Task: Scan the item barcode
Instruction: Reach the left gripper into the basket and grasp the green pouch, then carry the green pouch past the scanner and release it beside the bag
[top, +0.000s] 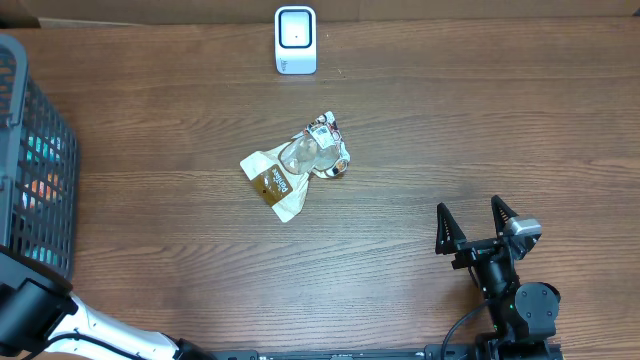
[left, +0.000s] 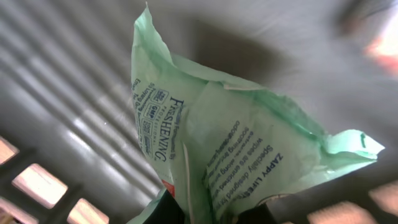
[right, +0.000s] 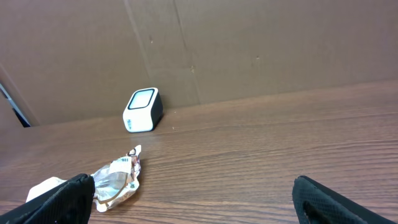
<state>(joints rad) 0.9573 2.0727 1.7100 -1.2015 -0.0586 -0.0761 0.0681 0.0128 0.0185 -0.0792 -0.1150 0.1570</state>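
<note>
Overhead, we saw the scanner (top: 295, 40) at the tabletop's (top: 450, 130) far edge and the right tool (top: 467, 206) spread wide. At the left wrist, our left tool (left: 208, 214) pinched a green packet (left: 236, 149) inside the basket (left: 62, 93). We judged it next needed lifting out, barcode toward the scanner. At the right wrist, that tool held nothing.

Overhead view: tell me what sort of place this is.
Probably a mock checkout bench: a white barcode scanner on a wooden table, a dark mesh basket at its edge, cardboard walling behind.
</note>
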